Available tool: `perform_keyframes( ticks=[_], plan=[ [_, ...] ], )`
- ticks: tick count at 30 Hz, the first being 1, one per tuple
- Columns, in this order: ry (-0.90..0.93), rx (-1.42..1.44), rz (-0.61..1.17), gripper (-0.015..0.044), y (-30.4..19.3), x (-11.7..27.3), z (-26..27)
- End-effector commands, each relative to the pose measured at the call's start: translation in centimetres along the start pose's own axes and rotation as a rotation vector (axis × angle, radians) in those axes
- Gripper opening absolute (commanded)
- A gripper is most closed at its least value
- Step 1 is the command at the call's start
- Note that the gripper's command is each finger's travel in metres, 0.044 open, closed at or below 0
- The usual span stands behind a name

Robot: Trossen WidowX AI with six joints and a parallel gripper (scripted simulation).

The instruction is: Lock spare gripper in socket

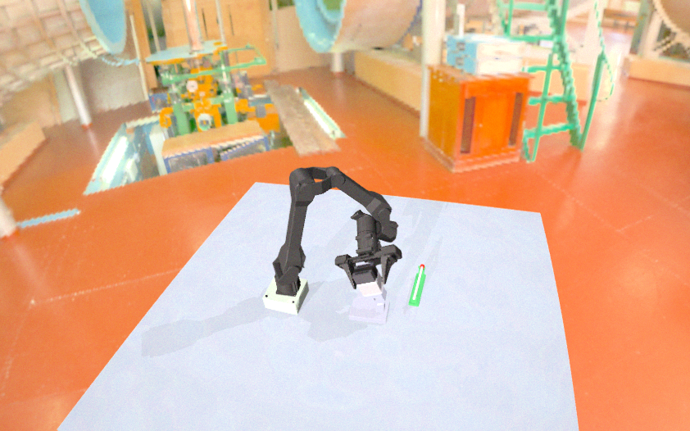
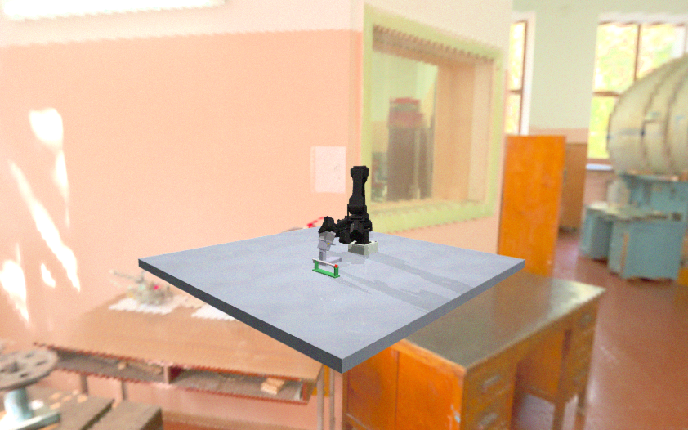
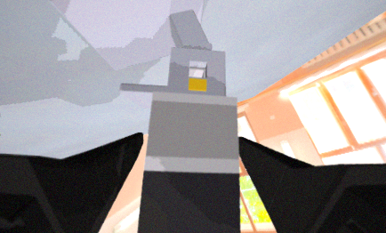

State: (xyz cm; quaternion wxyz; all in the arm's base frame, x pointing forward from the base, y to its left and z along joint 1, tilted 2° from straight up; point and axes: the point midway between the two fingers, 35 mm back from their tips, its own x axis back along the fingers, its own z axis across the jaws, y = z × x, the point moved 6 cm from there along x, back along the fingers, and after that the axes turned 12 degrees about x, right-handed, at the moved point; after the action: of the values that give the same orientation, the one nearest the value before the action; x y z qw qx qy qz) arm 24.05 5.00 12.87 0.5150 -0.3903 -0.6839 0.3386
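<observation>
Nearest in the wrist view, the black fingers of the hand (image 1: 369, 283) (image 2: 328, 226) (image 3: 191, 136) stand apart at the lower left and lower right, released, with the spare gripper (image 1: 364, 274) (image 2: 327, 235) (image 3: 190, 139) between them and a sliver of background on each side of its body. The step in hand looks to be letting go of the docked spare gripper, and the way to do it well is to back straight off along its body with the fingers kept wide, neither twisting nor dipping, as a brushed side could tip it or lift the spigot from its seat. The spare gripper is a plain block, dark at the end toward the palm and pale grey toward the socket (image 1: 370, 301) (image 2: 324, 246) (image 3: 178, 67); its grey end appears flush on the socket, though the spigot itself is hidden. Beyond that block, at the upper middle, the socket shows a small square opening above a yellow patch, and past it a slanted grey post (image 3: 188, 28). Right of the mount in the top view, a green rack (image 1: 413, 302) (image 2: 325, 272) stands on the surface (image 1: 444, 374) (image 2: 336, 331), and along its top lies the lock pin (image 1: 418, 281) (image 2: 336, 266), a slim white rod with a red end, well clear of the socket and yet to be pushed through
</observation>
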Motion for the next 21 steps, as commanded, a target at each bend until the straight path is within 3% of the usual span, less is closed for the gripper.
perform_keyframes(
  ticks=[1, 21],
  plan=[
    [0.001, -0.001, -0.001, 0.044, -0.8, 0.5, 0.2],
    [-0.013, 0.013, 0.005, 0.044, -4.3, 2.2, 0.8]
  ],
)
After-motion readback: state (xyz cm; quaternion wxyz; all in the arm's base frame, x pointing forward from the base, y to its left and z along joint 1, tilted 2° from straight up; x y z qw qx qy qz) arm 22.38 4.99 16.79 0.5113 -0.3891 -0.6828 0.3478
